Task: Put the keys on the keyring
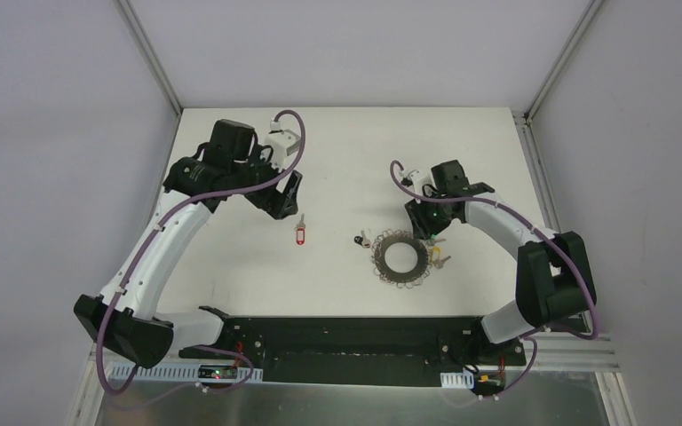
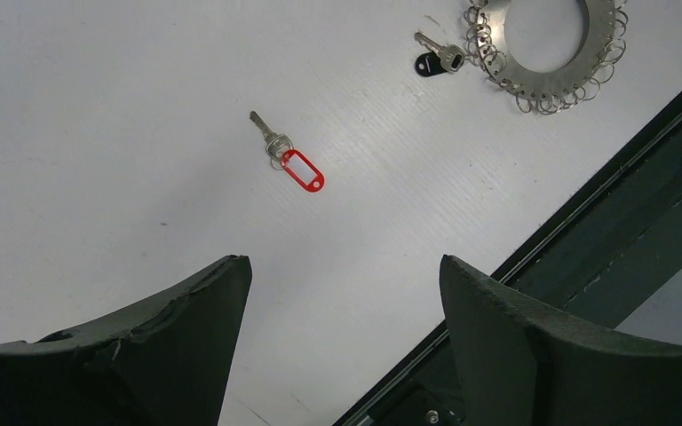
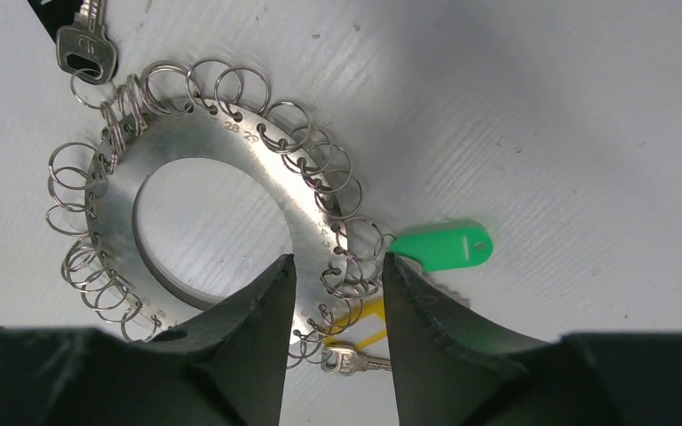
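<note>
Keyring (image 1: 400, 257): lies flat on the white tabletop (image 1: 337, 151), right of the middle and nearer the near edge than the far one; its outer rim carries a row of small split rings (image 3: 240, 89).
Red key (image 2: 295, 162): loose on the tabletop, left of the middle and well apart from the keyring; clearly not on it.
Black key (image 3: 84, 44): at the keyring's left rim, touching the small split rings; it looks hooked on, but the link is too small to confirm.
Green key (image 3: 444, 247): at the keyring's right rim, its tag touching one small split ring; I cannot tell whether it is threaded on.
Yellow key (image 3: 355, 324): just beside the green key on the near-right rim, partly hidden behind the right gripper's fingers.
Left gripper (image 2: 346, 266): jaws spread wide with nothing between them, hanging over bare tabletop on the left side, short of the red key.
Right gripper (image 3: 337, 266): jaws part-way apart, straddling the keyring's flat band by the green key; I cannot tell whether they pinch it.
Progress: judged well short of done. At least the red key has to be brought over and threaded, and the three at the rim need checking.
</note>
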Robot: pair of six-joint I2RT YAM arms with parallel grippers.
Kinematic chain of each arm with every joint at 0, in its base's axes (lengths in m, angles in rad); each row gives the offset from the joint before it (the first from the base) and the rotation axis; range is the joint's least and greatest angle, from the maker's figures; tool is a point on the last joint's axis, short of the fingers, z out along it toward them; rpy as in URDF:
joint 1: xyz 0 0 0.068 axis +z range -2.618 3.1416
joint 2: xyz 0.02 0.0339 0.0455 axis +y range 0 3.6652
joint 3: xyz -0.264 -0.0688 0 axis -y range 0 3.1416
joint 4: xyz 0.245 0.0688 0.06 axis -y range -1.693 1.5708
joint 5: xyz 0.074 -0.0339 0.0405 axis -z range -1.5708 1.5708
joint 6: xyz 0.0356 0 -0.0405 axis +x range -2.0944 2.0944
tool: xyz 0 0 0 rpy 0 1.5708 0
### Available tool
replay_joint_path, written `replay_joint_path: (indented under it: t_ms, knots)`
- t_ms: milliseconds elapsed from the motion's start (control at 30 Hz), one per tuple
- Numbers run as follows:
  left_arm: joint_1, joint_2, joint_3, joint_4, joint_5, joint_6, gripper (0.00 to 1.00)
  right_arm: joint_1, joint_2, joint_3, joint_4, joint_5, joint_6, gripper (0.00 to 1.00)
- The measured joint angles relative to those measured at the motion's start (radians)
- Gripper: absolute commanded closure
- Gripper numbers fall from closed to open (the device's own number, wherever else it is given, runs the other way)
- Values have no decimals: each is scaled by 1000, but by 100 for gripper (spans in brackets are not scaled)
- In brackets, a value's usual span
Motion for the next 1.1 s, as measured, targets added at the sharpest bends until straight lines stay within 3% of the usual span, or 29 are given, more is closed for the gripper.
replay_joint_path:
  t_ms: [333,600,1100]
  knots:
    - [0,-34,-56,30,-6,-16,18,42,37,15,-8,-4,0,57]
    - [10,-137,-185,70,-35,-10,13,109,38,36,-35,-119,-18,55]
    - [210,-322,-312,174,-28,-94,9,307,-28,13,-23,-208,-5,56]
